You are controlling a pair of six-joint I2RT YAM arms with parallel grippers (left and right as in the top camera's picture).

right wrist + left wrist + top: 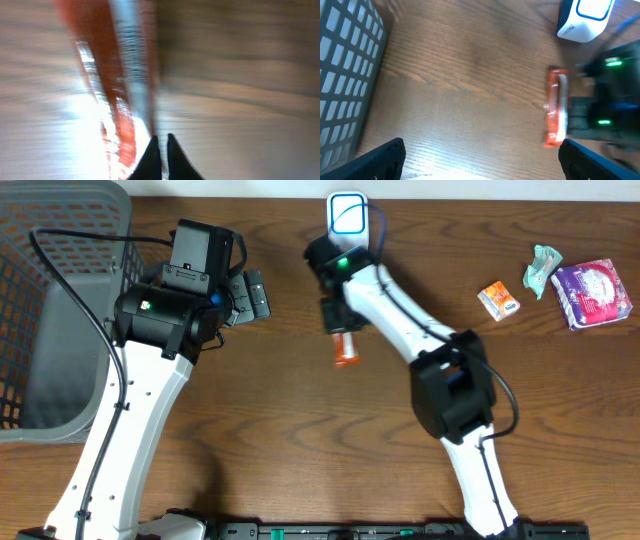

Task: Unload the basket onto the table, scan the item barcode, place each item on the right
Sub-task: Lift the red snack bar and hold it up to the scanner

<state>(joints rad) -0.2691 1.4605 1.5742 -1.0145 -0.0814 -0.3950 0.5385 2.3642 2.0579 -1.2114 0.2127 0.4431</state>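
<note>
Far left: grey mesh basket [55, 300] at the edge of the wooden counter [290, 445].

Left arm reaches up alongside the basket. Left claw [252, 295] is spread wide with nothing between the fingers. It points right, across bare wood, toward the item. In its wrist view both fingertips [382, 160] sit at the bottom corners, far apart.

Centre: orange-and-white item [345, 350], a long slim pack, lies on the counter just below the right claw [338, 330]. White scanner with blue outline [348, 215] stands at the back edge, above the claw and apart from the item. Left wrist view shows the item [556, 107] lengthwise beside the dark body of the right claw, green lights lit.

Right claw: jaws drawn almost together, only a sliver between the tips. Right wrist view is blurred. The item runs from the top of that frame down to the tips. Cannot tell whether its end is pinched or merely touching.

Right side, well apart from the arms: small orange box [497, 300], crumpled teal packet [543, 268], purple pack [592, 293].
</note>
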